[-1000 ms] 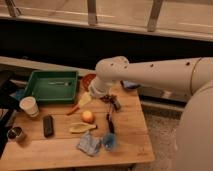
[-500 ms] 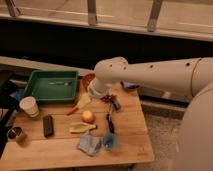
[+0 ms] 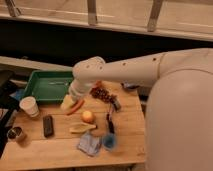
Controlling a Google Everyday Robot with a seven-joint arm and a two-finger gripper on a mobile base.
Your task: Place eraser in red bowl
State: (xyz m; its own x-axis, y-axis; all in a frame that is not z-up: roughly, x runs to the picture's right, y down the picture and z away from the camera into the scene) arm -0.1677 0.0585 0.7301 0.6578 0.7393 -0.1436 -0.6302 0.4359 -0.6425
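The eraser (image 3: 48, 125), a small black block, lies flat on the wooden table (image 3: 55, 152) at the left, between the paper cup and a banana. A reddish-orange sliver (image 3: 76, 106) beside the end of my arm looks like the edge of the red bowl; the rest of it is hidden by the arm. My gripper (image 3: 68, 102) is at the end of the big white arm, well above the table just in front of the green tray. It is right of and behind the eraser and well apart from it.
A green tray (image 3: 49, 84) stands at the back left. A paper cup (image 3: 29, 106) and a metal cup (image 3: 16, 133) stand at the left edge. Dark grapes (image 3: 102, 93), an apple (image 3: 88, 116), a banana (image 3: 82, 128), a slim black tool (image 3: 110, 123), a blue cup (image 3: 109, 142) and a blue cloth (image 3: 90, 144) fill the middle.
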